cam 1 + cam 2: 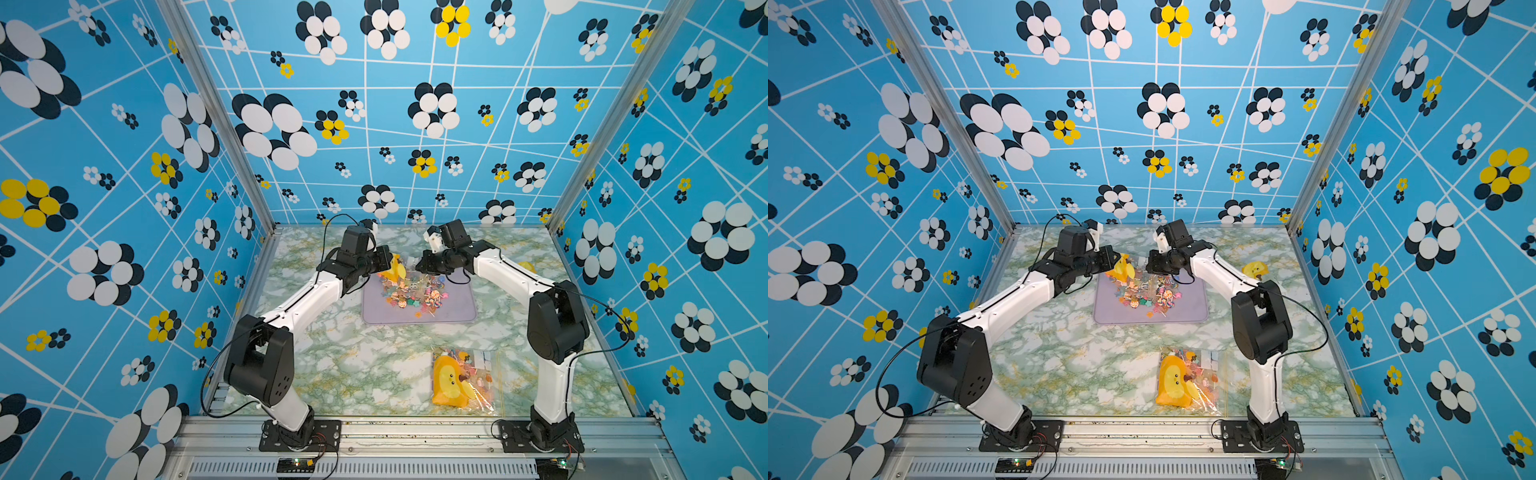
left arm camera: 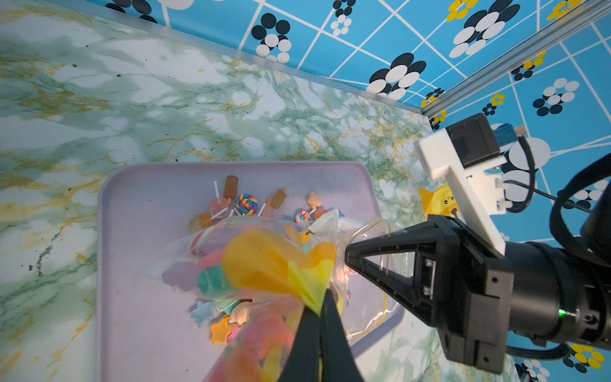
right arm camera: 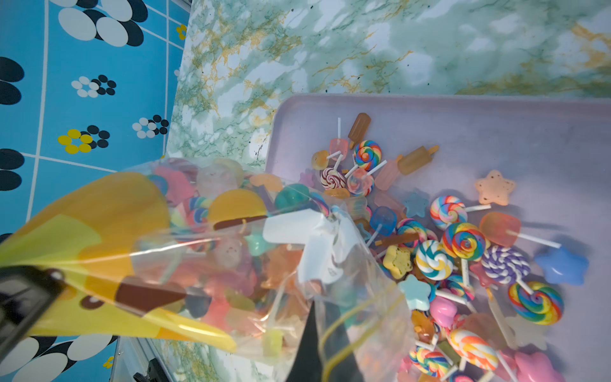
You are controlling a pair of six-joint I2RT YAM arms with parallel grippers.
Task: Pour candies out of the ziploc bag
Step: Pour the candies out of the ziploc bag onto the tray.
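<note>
Candies (image 3: 463,251) lie heaped on the lilac tray (image 1: 457,307) on the desk (image 1: 374,365), more inside the ziploc bag (image 3: 215,258) above its edge; white bag label (image 3: 287,228) illegible; left jaws clenched on the bag's yellow corner; right jaws clenched on its clear edge.

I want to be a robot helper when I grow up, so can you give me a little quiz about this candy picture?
1. Pick one: the poured-out candies lie A) on the lilac tray, B) in a cup, C) in a bowl.
2. True or false: the left gripper and the right gripper are both shut on the ziploc bag.
3. Missing word: the big print on that bag is mostly ____.

Key: 1 A; 2 true; 3 yellow.
</note>
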